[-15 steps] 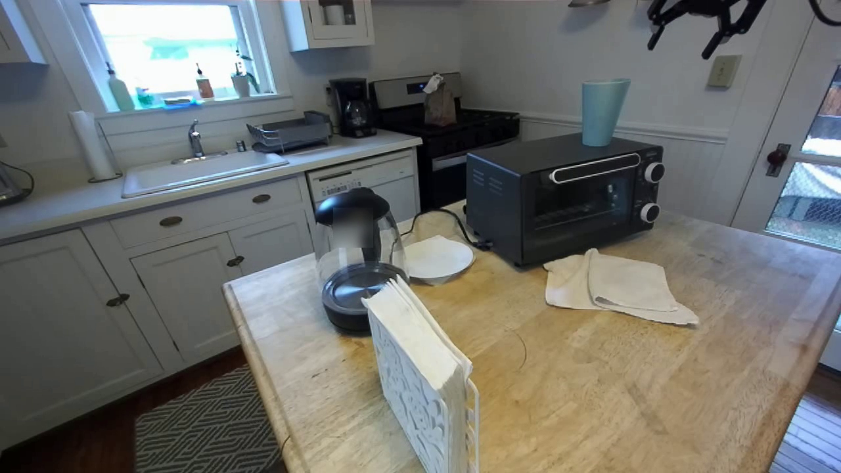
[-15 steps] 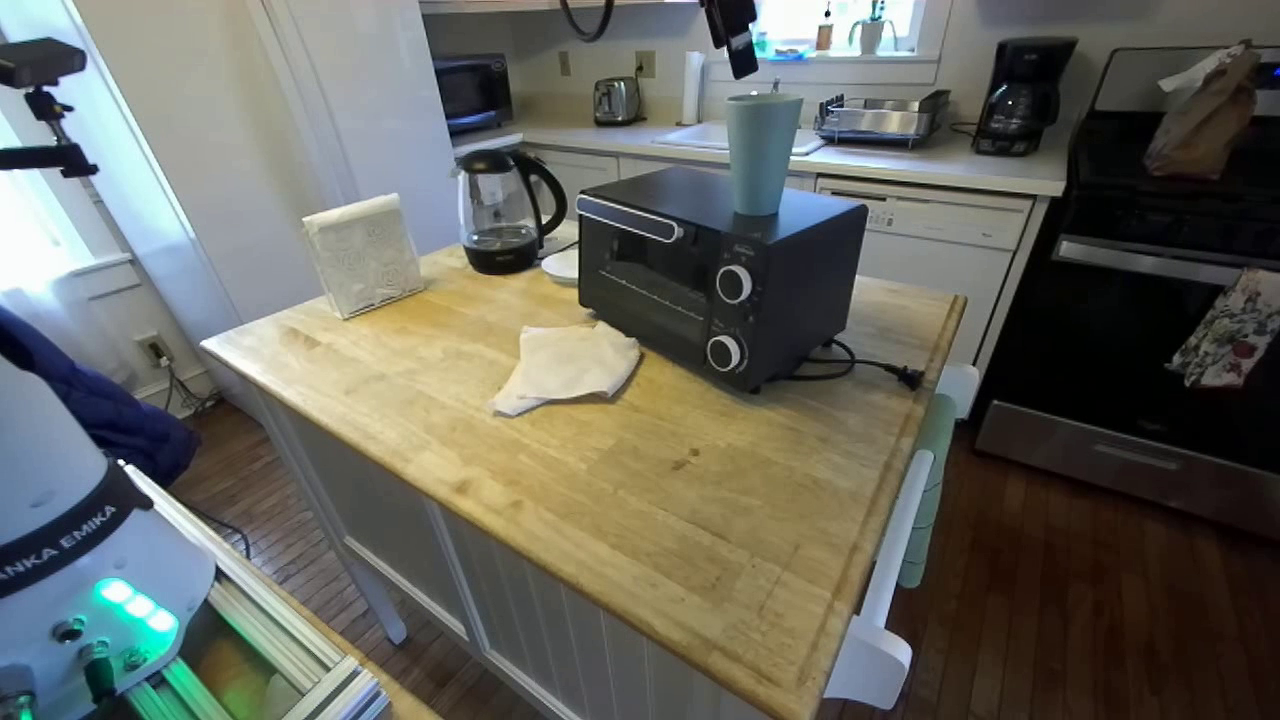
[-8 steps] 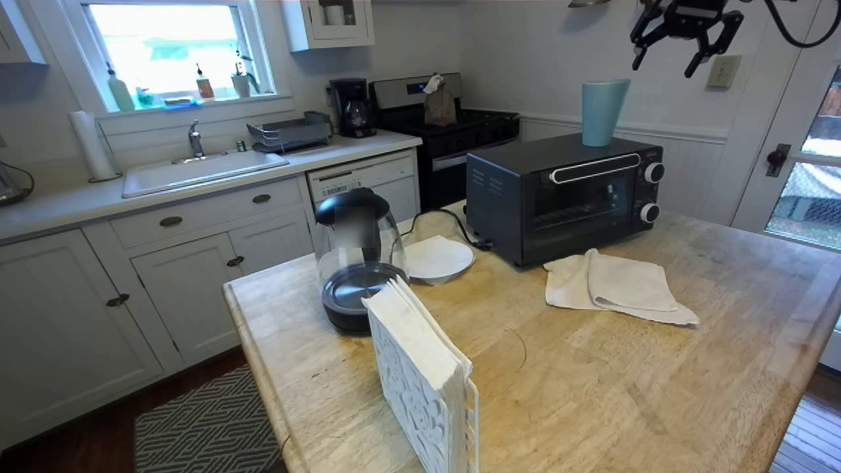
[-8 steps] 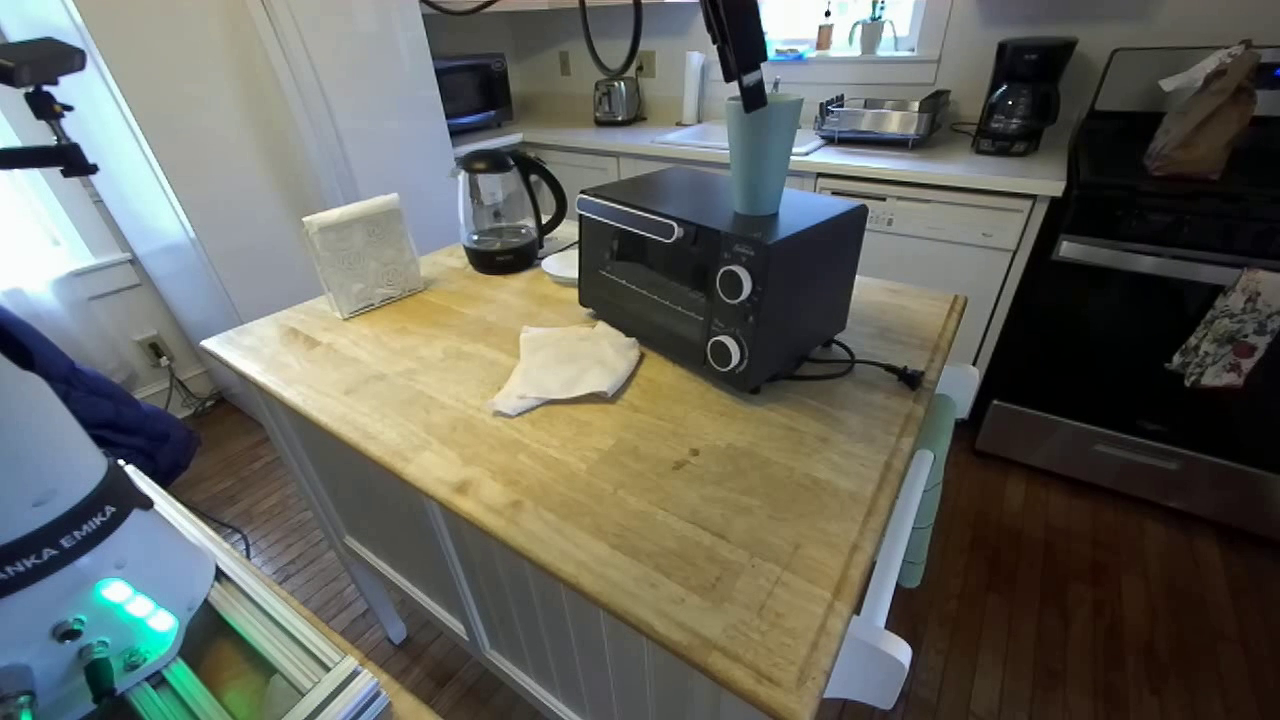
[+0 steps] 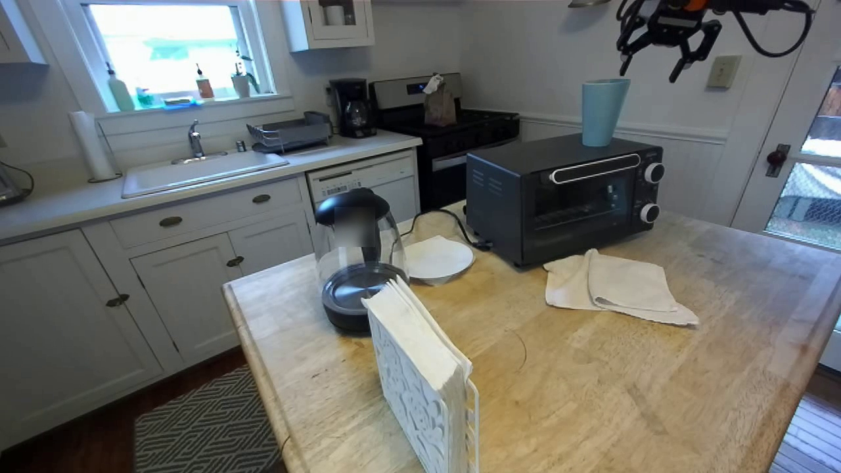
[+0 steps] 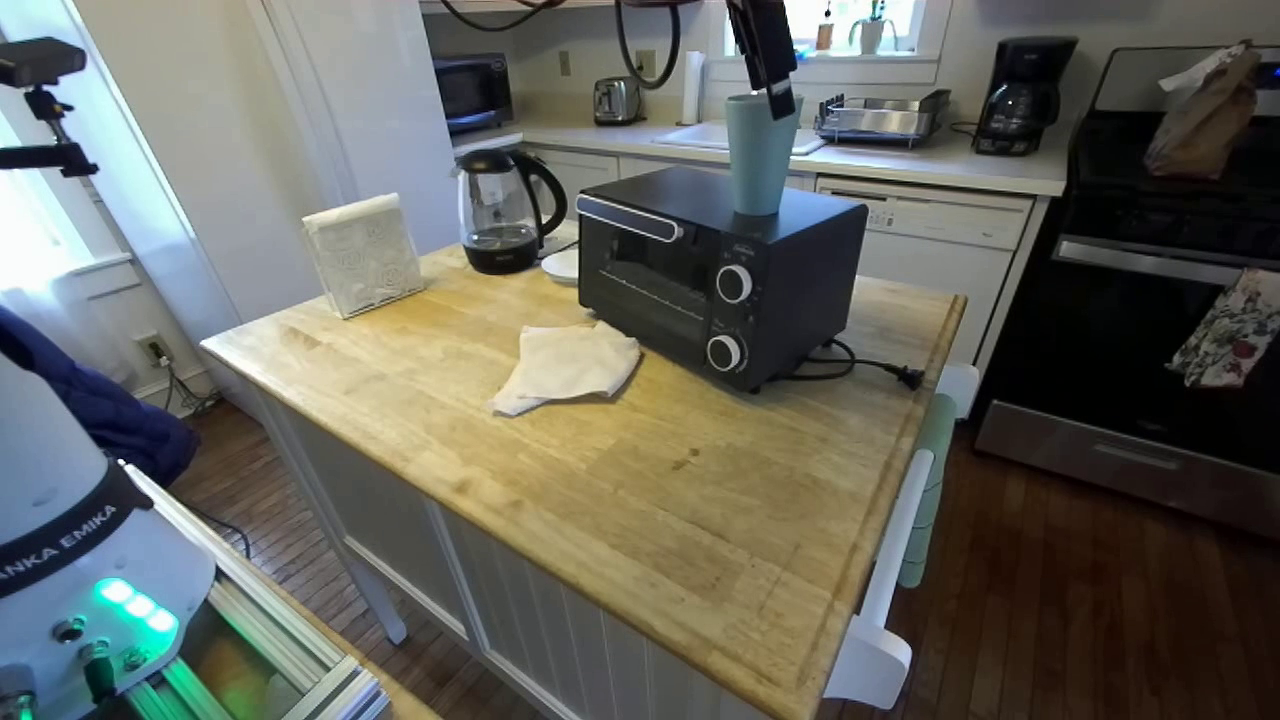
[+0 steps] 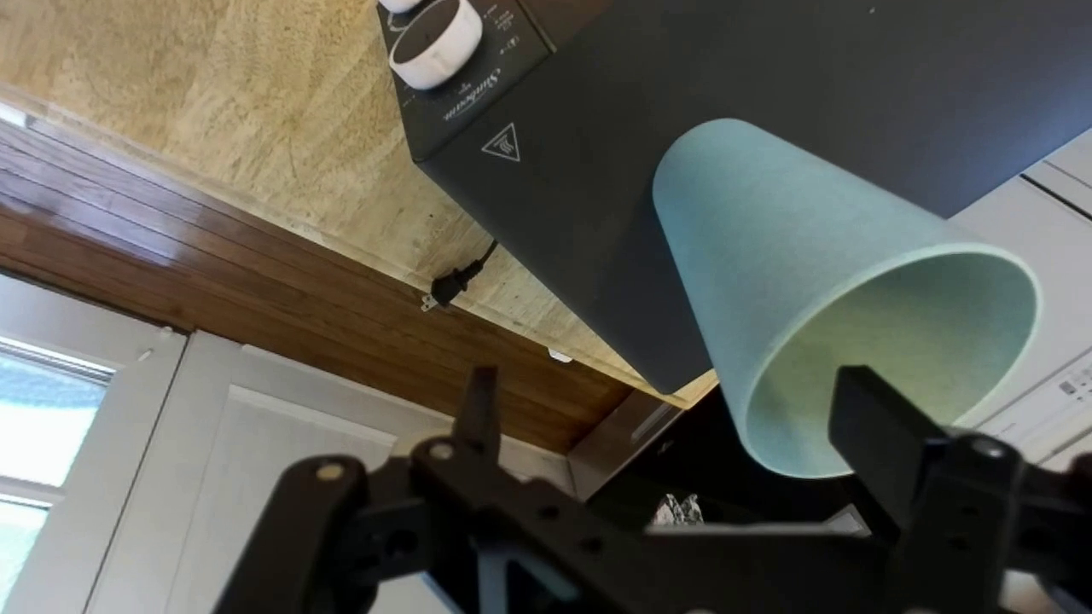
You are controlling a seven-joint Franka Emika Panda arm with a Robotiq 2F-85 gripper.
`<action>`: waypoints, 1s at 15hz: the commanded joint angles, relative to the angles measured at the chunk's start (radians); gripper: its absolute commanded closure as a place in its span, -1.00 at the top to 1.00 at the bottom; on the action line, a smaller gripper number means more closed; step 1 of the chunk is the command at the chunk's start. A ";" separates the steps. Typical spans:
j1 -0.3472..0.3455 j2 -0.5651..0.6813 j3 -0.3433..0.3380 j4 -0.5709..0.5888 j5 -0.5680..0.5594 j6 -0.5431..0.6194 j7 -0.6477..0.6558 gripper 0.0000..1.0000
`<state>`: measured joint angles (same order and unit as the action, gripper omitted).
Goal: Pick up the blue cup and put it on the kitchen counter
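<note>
The blue cup (image 5: 601,113) stands upright on top of the black toaster oven (image 5: 565,203). It also shows in an exterior view (image 6: 760,165) and in the wrist view (image 7: 768,222). My gripper (image 5: 648,76) is open and empty, with its fingertips near the height of the cup's rim. In the wrist view my gripper (image 7: 671,375) has one finger (image 7: 883,435) in front of the cup's mouth and the opposite one well off to the side. I cannot tell whether a finger touches the cup. The wooden kitchen counter (image 6: 600,470) lies under the oven.
On the wooden counter are a glass carafe (image 5: 358,295), a white napkin holder (image 5: 420,381), a white plate (image 5: 439,257) and a folded cloth (image 5: 621,289). The oven's cord and plug (image 6: 908,376) lie near the counter's edge.
My gripper has come down and moved sideways towards the cup, staying open. The cup and the oven have not moved.
</note>
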<state>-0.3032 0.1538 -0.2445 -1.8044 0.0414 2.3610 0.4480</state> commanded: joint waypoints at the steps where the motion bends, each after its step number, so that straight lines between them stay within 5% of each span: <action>1: 0.024 0.066 -0.018 0.081 -0.002 -0.010 0.031 0.49; 11: 0.044 0.099 -0.029 0.111 -0.016 -0.046 0.028 -0.96; 15: 0.053 0.034 -0.028 0.046 -0.030 -0.096 -0.013 -1.00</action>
<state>-0.2695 0.2462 -0.2607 -1.7112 0.0369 2.3101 0.4564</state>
